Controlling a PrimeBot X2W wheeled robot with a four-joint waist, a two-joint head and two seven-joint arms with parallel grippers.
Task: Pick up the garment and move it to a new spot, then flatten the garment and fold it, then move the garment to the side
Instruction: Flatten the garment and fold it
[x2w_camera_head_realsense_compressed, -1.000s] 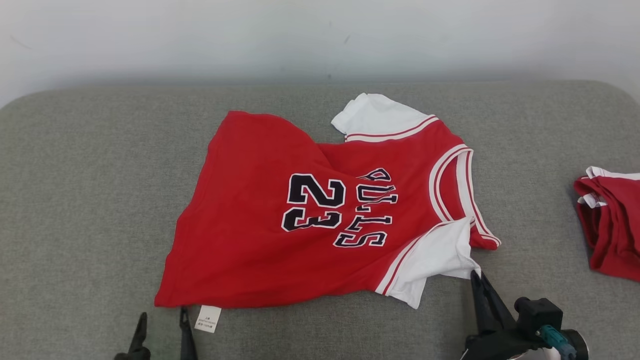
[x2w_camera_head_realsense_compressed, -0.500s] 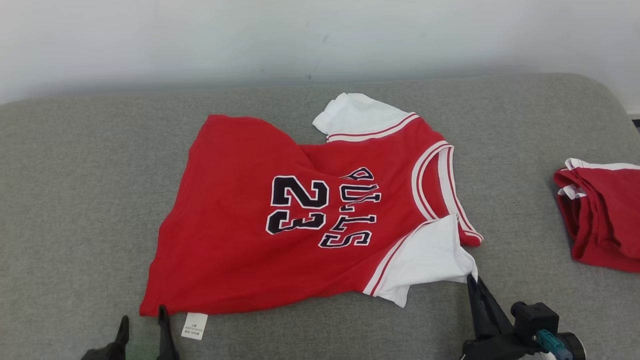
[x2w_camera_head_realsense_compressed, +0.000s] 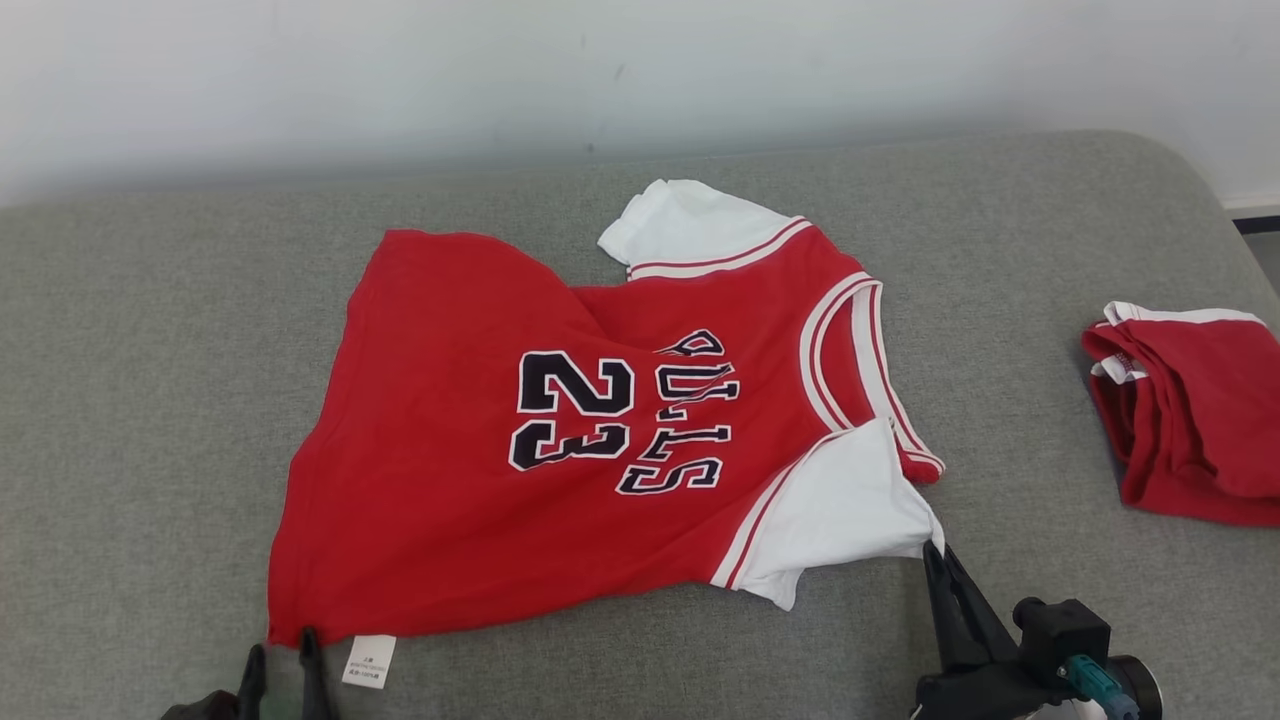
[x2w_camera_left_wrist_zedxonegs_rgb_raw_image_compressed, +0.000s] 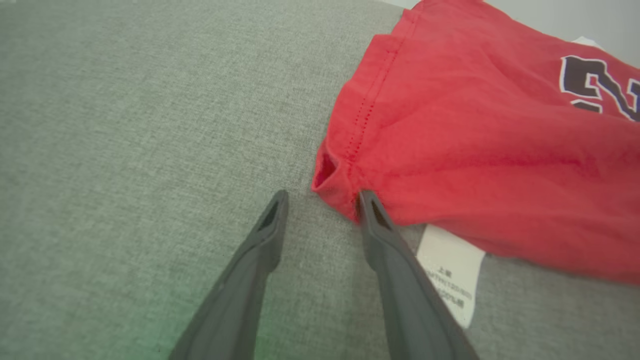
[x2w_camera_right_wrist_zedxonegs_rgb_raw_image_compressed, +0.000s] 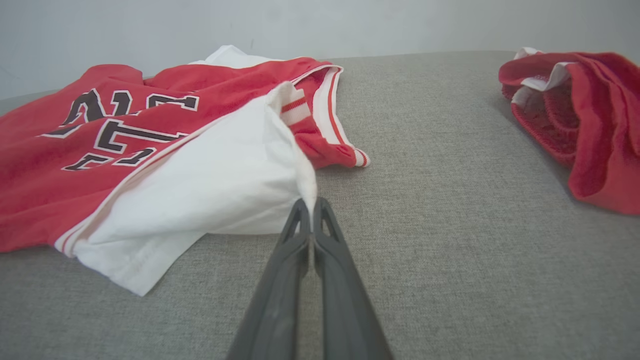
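Right gripper (x2w_camera_head_realsense_compressed: 933, 550), at the near right of the head view, has its two dark fingers pressed together on the tip of the white near sleeve (x2w_camera_head_realsense_compressed: 840, 510); the right wrist view shows the fingertips (x2w_camera_right_wrist_zedxonegs_rgb_raw_image_compressed: 302, 206) meeting with the sleeve's edge (x2w_camera_right_wrist_zedxonegs_rgb_raw_image_compressed: 215, 185) pinched between them. Left gripper (x2w_camera_head_realsense_compressed: 280, 648), at the near left, stands with its fingers spread and holding nothing; in the left wrist view (x2w_camera_left_wrist_zedxonegs_rgb_raw_image_compressed: 322, 197) the hem corner of the garment (x2w_camera_left_wrist_zedxonegs_rgb_raw_image_compressed: 475, 150) lies just beyond the gap, and one fingertip (x2w_camera_left_wrist_zedxonegs_rgb_raw_image_compressed: 367, 200) touches the red edge. A white care label (x2w_camera_head_realsense_compressed: 368, 662) pokes out from under the hem beside that finger, partly covered by it in the left wrist view (x2w_camera_left_wrist_zedxonegs_rgb_raw_image_compressed: 450, 280). The garment (x2w_camera_head_realsense_compressed: 430, 500), a red jersey with "23" and lettering in black outlined in white, lies spread but wrinkled across the middle of the grey fabric surface (x2w_camera_head_realsense_compressed: 150, 350), hem to the robot's left and neckline to its right. Beyond the chest, the far sleeve (x2w_camera_head_realsense_compressed: 690, 225), also white, sticks out from the garment's rear edge. Well apart to the right, a second red garment (x2w_camera_head_realsense_compressed: 1200, 410) with white trim lies bunched near the surface's edge, seen also in the right wrist view (x2w_camera_right_wrist_zedxonegs_rgb_raw_image_compressed: 595, 125). A pale wall (x2w_camera_head_realsense_compressed: 600, 70) rises behind the surface.
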